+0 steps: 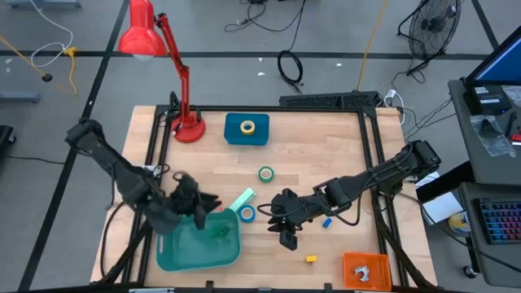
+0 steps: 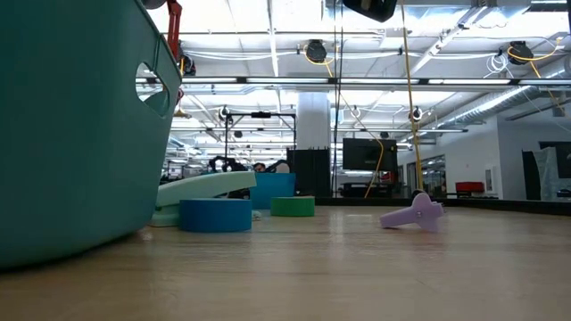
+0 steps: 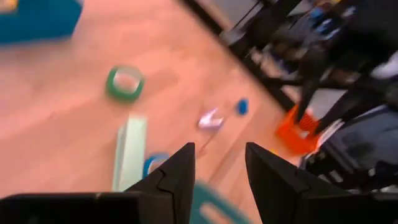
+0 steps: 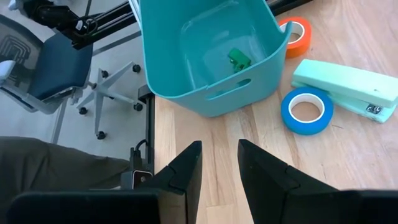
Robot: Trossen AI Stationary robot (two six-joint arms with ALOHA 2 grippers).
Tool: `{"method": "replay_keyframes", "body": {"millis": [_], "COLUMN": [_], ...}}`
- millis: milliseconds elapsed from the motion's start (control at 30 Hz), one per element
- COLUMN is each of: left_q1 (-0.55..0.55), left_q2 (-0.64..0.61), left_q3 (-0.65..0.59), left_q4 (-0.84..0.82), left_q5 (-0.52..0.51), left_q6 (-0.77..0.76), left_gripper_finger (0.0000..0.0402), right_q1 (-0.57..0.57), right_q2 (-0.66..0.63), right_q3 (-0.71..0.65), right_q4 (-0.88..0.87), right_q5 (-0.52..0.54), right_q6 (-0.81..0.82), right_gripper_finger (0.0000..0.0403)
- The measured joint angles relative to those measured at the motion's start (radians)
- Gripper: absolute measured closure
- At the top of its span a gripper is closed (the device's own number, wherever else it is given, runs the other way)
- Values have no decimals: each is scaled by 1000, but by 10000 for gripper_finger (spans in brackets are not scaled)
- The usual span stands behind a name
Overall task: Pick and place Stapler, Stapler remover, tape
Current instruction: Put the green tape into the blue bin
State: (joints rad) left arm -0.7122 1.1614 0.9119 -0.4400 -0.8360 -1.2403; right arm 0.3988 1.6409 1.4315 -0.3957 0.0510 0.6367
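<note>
The wooden desk [image 1: 326, 155] carries a teal tub [image 1: 199, 244], blue tape [image 4: 306, 109] beside the mint stapler [image 4: 348, 86], and green tape [image 1: 266, 173]. Left claw [image 3: 217, 177] and right claw [image 4: 217, 168] gape apart, empty. Orange tape [image 4: 297, 34] sits half-hidden behind the tub.

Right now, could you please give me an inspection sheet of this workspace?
Surface: wooden table.
Job's things: blue tape beside mint-green stapler; orange tape by teal bin; green tape; stapler remover.
Clutter: green piece in bin; yellow cube.
End effectors: left end effector open, above bin's edge; right end effector open, empty.
Cables: cable coil on floor.
Surroundings: red lamp; fan.
</note>
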Motion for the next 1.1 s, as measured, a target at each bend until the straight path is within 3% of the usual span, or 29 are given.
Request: {"method": "replay_keyframes", "body": {"millis": [200, 333, 800, 1100], "left_q1": [125, 182, 300, 426], "left_q2": [-78, -83, -97, -108], "left_q3": [1, 1, 0, 1], "left_q4": [209, 301, 300, 249], "left_q5": [48, 50, 153, 374], "left_q6": [345, 472, 525, 650], "left_gripper_finger": [256, 256, 256, 256], "right_q1": [-17, -28, -144, -274], "right_q2": [0, 0, 0, 0], "right_q3": [0, 0, 0, 0], "right_q4": [2, 2, 6, 47], "right_q5": [0, -2, 6, 7], "right_q6": [3, 12, 78, 143], "right_gripper_finger": [307, 307, 307, 307]}}
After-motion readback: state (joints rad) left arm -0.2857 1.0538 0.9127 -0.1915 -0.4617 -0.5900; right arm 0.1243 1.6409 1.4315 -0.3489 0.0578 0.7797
